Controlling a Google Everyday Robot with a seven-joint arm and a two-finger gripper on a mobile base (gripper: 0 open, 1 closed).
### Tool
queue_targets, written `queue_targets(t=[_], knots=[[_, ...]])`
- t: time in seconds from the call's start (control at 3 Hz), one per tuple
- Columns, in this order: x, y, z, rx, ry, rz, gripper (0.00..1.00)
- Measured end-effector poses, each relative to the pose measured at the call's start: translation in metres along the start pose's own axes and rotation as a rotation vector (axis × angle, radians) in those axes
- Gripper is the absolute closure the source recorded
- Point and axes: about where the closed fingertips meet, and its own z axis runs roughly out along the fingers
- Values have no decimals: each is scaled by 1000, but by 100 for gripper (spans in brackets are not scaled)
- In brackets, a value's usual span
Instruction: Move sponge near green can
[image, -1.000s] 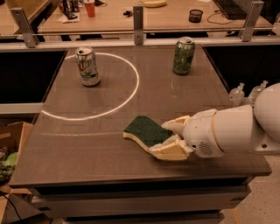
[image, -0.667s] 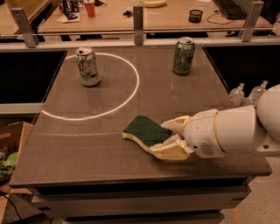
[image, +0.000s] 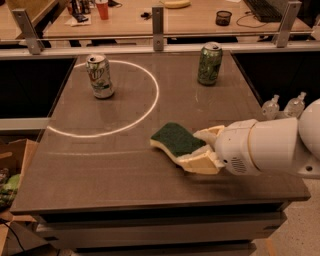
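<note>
The sponge (image: 175, 139), dark green on top with pale yellow foam below, lies at the front middle of the table. My gripper (image: 196, 149) comes in from the right, and its cream fingers (image: 202, 164) close on the sponge's right end. The green can (image: 210, 64), mottled dark green with a silver top, stands upright at the back right of the table, well beyond the sponge.
A mostly white can with green lettering (image: 100, 76) stands at the back left, inside a white circle drawn on the table (image: 125, 170). Two small clear bottles (image: 285, 106) stand off the right edge. A railing with posts runs behind the table. A cardboard box sits on the floor at left.
The gripper and the sponge have shifted slightly away from the front edge, toward the back right. Both cans are unmoved.
</note>
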Motion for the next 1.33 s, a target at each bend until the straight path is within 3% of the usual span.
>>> queue_targets(t=[0.67,1.33], knots=[[7,-100,-6,359,21,65,100],[5,-121,-9,437,10,75,100]])
